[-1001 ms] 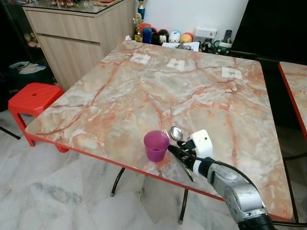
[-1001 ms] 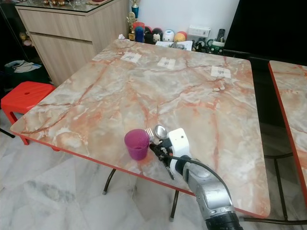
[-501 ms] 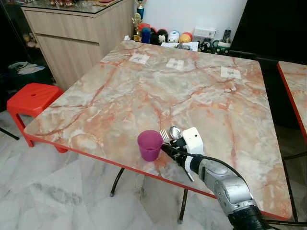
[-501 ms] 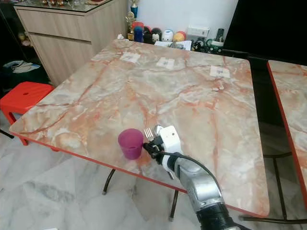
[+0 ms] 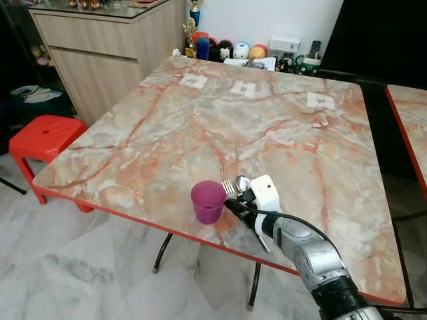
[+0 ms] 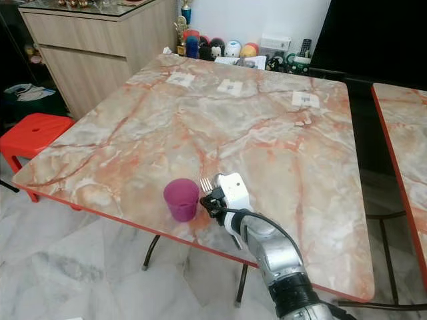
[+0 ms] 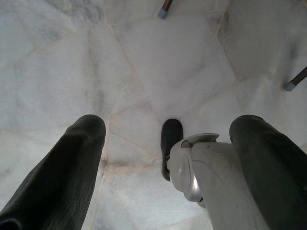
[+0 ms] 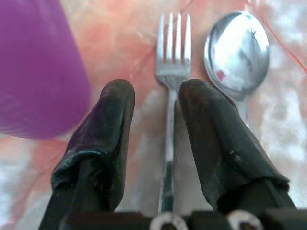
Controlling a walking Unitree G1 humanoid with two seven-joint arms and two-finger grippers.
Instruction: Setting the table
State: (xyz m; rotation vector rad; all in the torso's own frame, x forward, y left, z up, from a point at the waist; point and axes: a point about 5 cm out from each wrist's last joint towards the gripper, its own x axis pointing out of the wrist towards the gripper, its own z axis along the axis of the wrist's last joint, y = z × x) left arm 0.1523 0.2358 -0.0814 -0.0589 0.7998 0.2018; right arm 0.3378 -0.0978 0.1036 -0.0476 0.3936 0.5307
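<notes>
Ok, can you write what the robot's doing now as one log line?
right end effector: open, straddling fork handle | spoon beside fork | purple cup next to them | table near edge | left arm idle

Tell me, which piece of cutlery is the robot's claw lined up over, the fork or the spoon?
The fork. Its handle runs between the right gripper's two open black fingers, with the purple cup on its other side. The spoon lies beside the fork, outside the fingers.
</notes>
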